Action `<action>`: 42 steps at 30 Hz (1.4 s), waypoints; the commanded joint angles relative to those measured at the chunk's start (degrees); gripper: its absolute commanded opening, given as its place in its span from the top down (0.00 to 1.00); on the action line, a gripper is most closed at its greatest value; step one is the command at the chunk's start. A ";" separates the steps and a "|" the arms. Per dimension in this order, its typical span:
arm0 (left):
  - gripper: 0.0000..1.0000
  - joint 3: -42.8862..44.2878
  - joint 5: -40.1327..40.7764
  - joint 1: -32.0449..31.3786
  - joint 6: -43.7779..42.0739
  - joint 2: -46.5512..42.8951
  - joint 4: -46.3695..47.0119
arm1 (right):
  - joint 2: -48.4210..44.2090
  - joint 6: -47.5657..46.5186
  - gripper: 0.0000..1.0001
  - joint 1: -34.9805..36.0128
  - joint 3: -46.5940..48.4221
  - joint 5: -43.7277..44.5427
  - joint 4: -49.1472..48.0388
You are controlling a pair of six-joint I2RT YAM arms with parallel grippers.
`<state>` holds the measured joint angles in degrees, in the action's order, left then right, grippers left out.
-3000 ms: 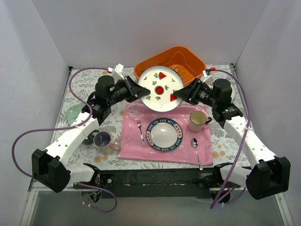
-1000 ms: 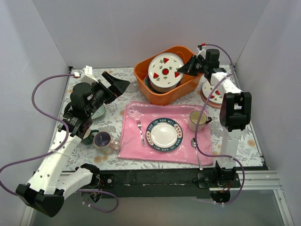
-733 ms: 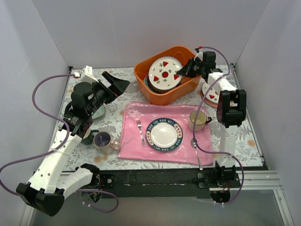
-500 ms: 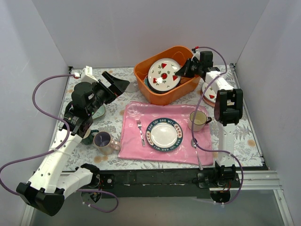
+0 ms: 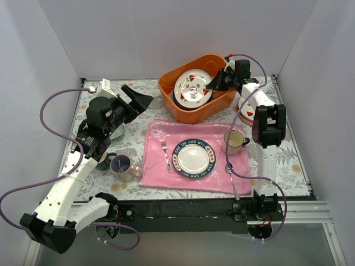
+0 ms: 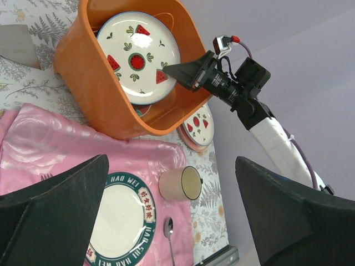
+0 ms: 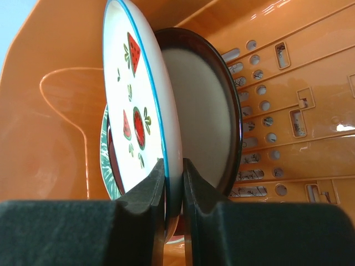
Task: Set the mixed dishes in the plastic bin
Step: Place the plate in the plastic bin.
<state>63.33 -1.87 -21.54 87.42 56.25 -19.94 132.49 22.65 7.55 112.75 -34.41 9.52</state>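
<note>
The orange plastic bin [image 5: 221,95] stands at the back of the table. A white plate with red fruit marks [image 5: 192,87] leans tilted inside it, over a teal floral plate [image 7: 104,160]. My right gripper [image 5: 214,82] is shut on the white plate's right rim [image 7: 138,111], one finger on each face. Behind it another dark-rimmed plate [image 7: 205,127] leans on the bin wall [image 7: 288,111]. My left gripper [image 5: 136,98] hangs open and empty over the left of the table. A mint plate [image 5: 115,132], a dark green mug [image 5: 104,160] and a lavender-lined mug [image 5: 122,164] sit under the left arm.
A pink cloth [image 5: 155,145] carries a lettered-rim plate [image 5: 193,157], a fork [image 5: 166,155], a spoon [image 5: 231,173] and a cream mug [image 5: 234,142]. A second fruit-marked plate [image 5: 247,110] on a pinkish one lies right of the bin, under the right arm.
The right gripper has carried the fruit-marked plate down into the bin, and the plate now leans lower. The left gripper let go earlier, drew back to the left and stays still.
</note>
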 commanded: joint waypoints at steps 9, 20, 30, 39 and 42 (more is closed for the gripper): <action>0.02 -0.22 0.73 0.27 0.30 -0.18 -0.01 | 0.58 -7.01 0.68 0.27 2.92 4.62 0.32; 0.02 -1.02 0.81 0.27 0.47 -0.88 0.26 | 0.14 -11.58 0.57 0.62 3.00 8.74 2.35; 0.02 -1.45 0.90 0.27 0.65 -1.49 0.34 | -0.56 -16.32 0.52 1.06 3.27 11.56 3.84; 0.02 -1.98 1.08 0.27 0.74 -2.37 0.43 | -2.14 -20.37 0.45 1.24 5.11 12.70 4.02; 0.02 -2.42 1.16 0.27 0.65 -2.90 0.61 | -3.28 -21.94 0.44 1.24 5.99 12.88 4.10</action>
<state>61.58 -1.87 -21.54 88.33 55.42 -19.68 132.55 4.21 8.67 115.11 -22.37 13.93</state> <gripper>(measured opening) 0.982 0.549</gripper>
